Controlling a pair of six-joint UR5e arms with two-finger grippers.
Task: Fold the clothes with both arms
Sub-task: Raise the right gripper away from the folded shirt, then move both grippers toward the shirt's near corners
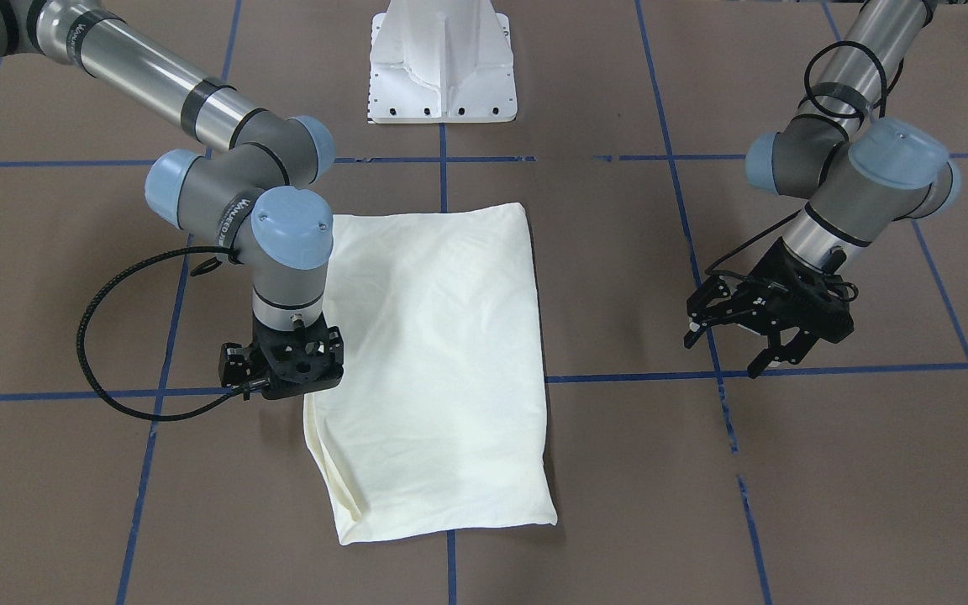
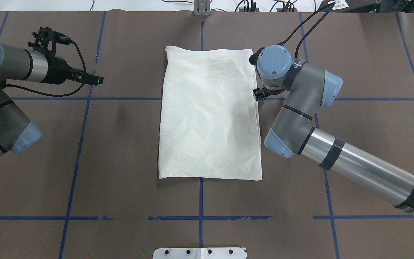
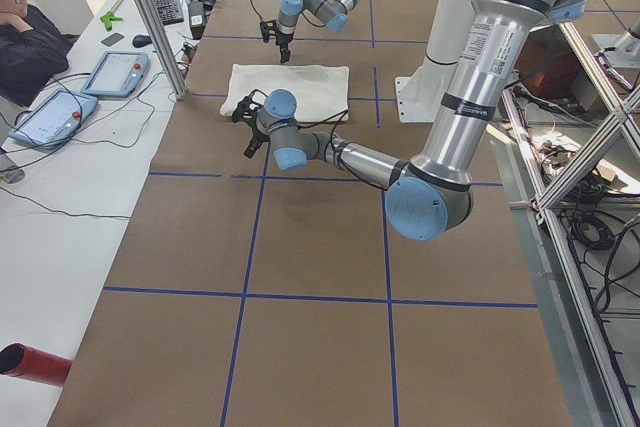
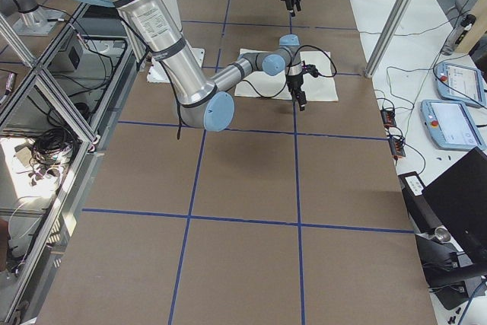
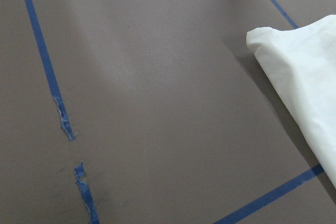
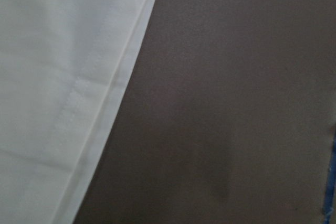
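Pillowcase [image 1: 442, 336], right claw [image 1: 295, 374] at its edge, grip unclear, left claw [image 1: 728, 349] splayed, well apart over table [image 1: 786, 504]

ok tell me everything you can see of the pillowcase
The pillowcase is cream-white, soft cotton by its look, laid out in a neat rectangle, plain side up, no print showing. It lies flat on the brown table with light creases, across a blue tape line. Layers show loose at one corner, and the right wrist view shows a stitched hem. The right gripper sits at its edge; whether it touches is unclear. The left gripper hangs open, well clear.
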